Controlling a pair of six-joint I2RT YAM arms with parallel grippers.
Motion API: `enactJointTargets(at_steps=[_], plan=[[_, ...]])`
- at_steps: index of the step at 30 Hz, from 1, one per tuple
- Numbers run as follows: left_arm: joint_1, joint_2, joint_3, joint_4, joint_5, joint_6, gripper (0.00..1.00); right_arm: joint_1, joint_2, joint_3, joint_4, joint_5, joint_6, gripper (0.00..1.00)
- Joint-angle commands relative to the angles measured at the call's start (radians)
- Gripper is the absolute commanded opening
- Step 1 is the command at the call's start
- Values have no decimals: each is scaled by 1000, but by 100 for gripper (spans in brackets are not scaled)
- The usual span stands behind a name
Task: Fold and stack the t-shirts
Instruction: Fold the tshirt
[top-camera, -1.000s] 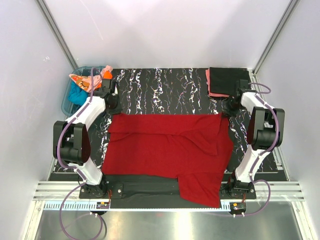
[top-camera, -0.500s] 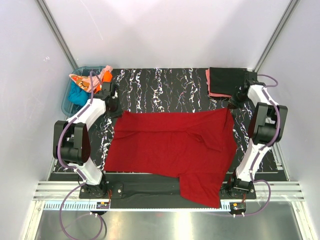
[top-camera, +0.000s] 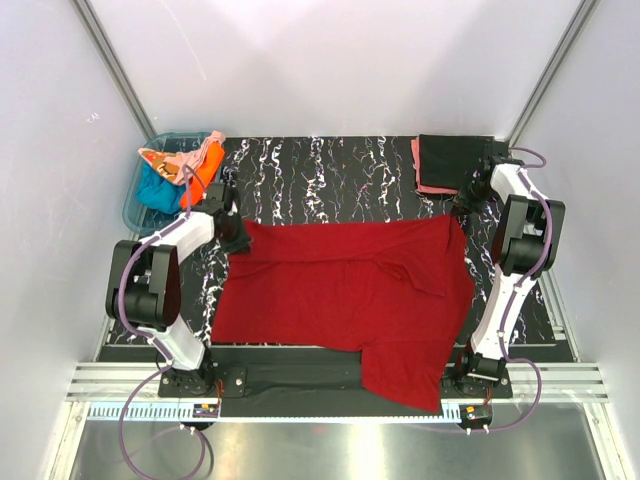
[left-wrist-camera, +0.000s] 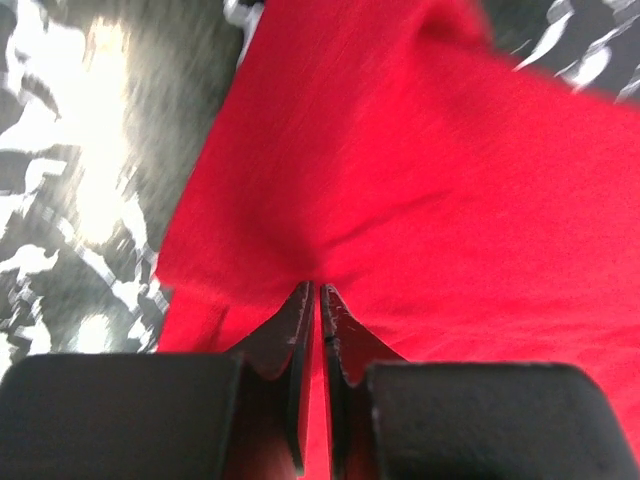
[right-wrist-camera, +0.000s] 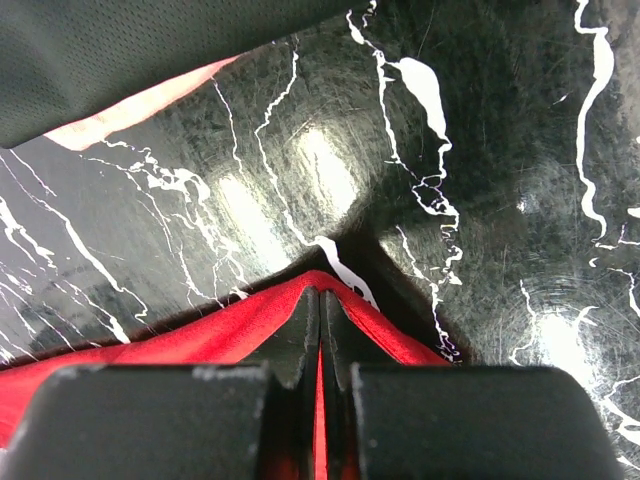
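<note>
Lying spread: dark red t-shirt | long axis left-right

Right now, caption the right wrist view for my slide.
Right gripper shut on the dark red t-shirt, marbled table beyond, black t-shirt upper left.

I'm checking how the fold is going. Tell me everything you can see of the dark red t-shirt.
The dark red t-shirt is soft, plain cloth, spread mostly flat across the black marbled table, with creases and a folded flap toward its right. One part on the near right reaches over the table's near edge. The left gripper is shut over the cloth just nearer than its far left corner, and the right gripper pinches its far right corner.
</note>
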Motion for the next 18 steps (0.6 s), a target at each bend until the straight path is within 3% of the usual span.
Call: enactJointTargets(at_steps=[1,7,11,18], plan=[[-4,-58,13,143,44,-42,12,-2,-5,50,12,-25,0,0],[-10,-49,27,191,2,-91,12,-2,-20,38,20,-42,11,0],[-11,153,179,33,-63,-137,0,-2,-28,27,37,-43,23,0],[-13,296,312,-59,-224,-180,1,0,-28,16,126,-75,69,0]])
